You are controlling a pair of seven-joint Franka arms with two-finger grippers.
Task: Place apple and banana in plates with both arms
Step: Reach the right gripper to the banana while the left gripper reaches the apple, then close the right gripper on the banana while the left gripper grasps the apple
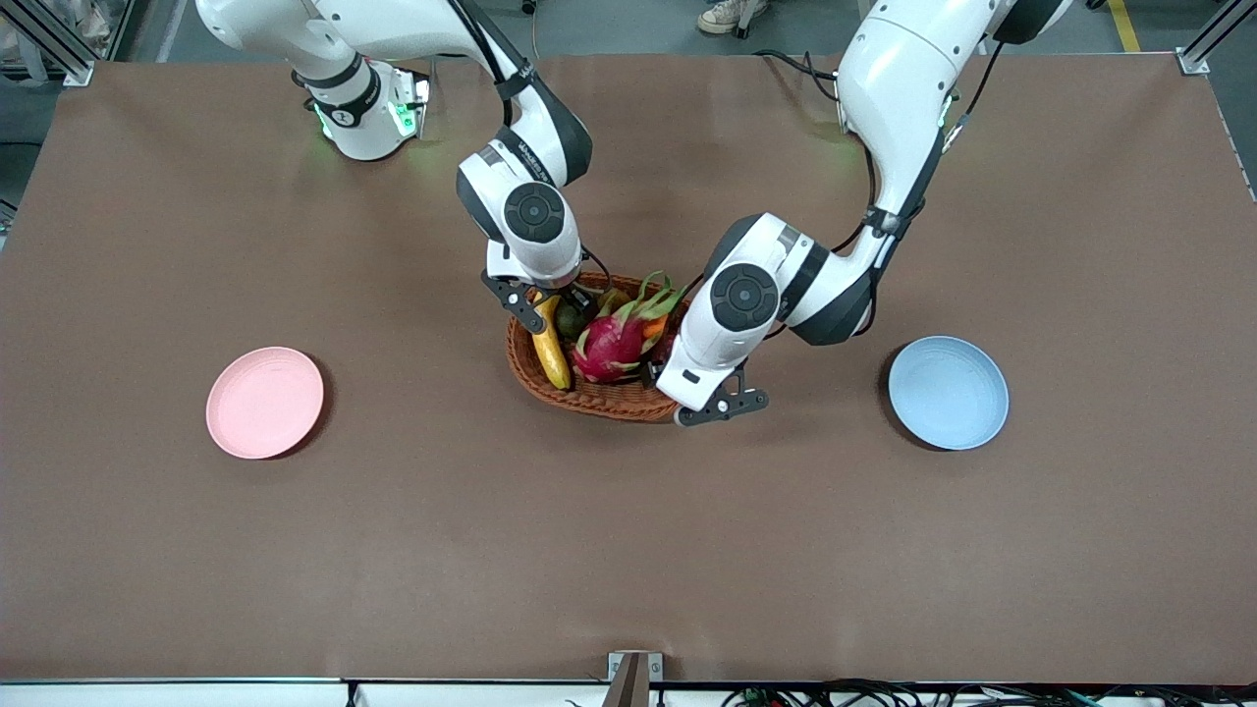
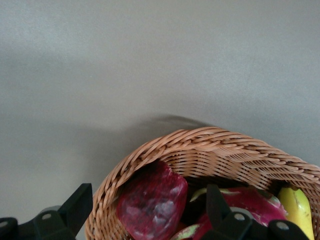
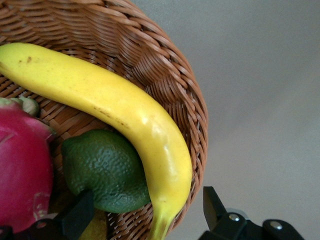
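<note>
Front view: apple and banana lie in the wicker basket beneath my spread left gripper and spread right gripper. Brown table carries pink plate and blue plate. Left gripper mostly hides the apple here.

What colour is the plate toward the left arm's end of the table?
Light blue; the plate shows best in the front view.
</note>
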